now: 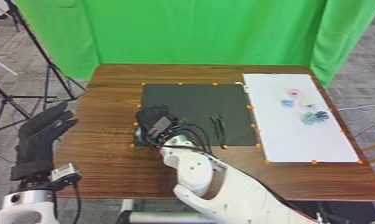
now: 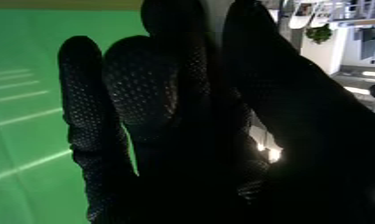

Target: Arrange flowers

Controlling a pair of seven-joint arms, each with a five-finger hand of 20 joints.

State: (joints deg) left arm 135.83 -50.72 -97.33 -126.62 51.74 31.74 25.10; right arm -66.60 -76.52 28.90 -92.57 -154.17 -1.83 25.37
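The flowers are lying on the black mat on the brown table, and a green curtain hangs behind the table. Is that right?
Not quite. The head view shows the flowers lying on the white mat, not on the black mat. The rest is right: the table is brown, and a green curtain hangs behind it.

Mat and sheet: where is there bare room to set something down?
Free: far part of the mat, beyond the right hand; near part of the sheet, before the flowers. Crowded: the mat's near left, around that hand.
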